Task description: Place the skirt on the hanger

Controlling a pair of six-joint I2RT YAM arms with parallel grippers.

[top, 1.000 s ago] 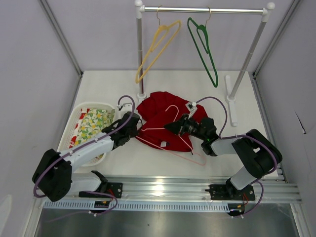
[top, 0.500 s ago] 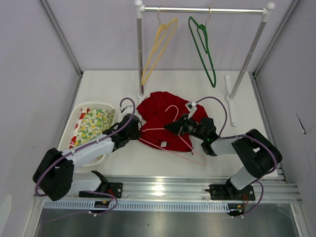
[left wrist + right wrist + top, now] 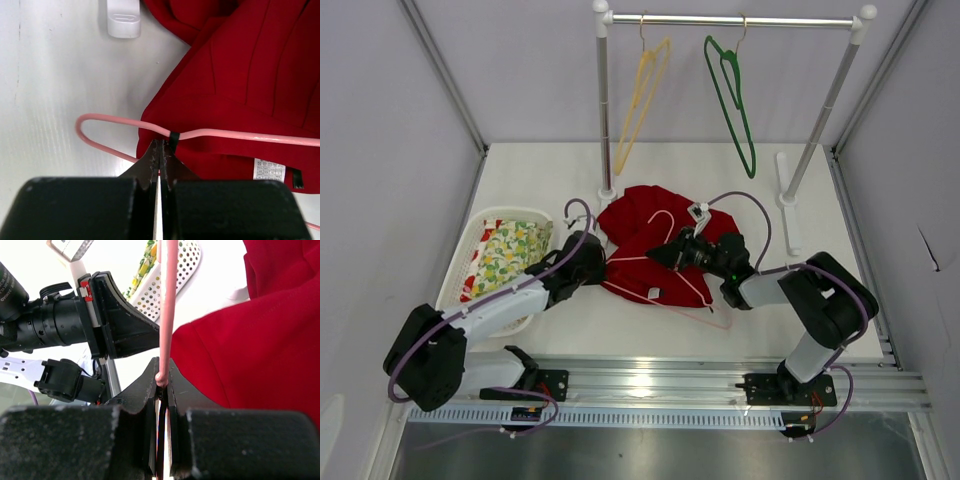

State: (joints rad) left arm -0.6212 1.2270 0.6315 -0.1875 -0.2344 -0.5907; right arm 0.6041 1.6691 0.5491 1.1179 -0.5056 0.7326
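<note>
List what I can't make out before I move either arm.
Left wrist view: whether the left gripper pinches skirt or hanger; its own tips cover the contact.
Right wrist view: hanger's far end, cut off by the top edge.
Top view: what the right gripper holds, too small and dark.

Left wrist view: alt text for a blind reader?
The left gripper, jaws shut, meets the edge of the red skirt where the pink hanger crosses it, on a white table. A care label shows at lower right.
</note>
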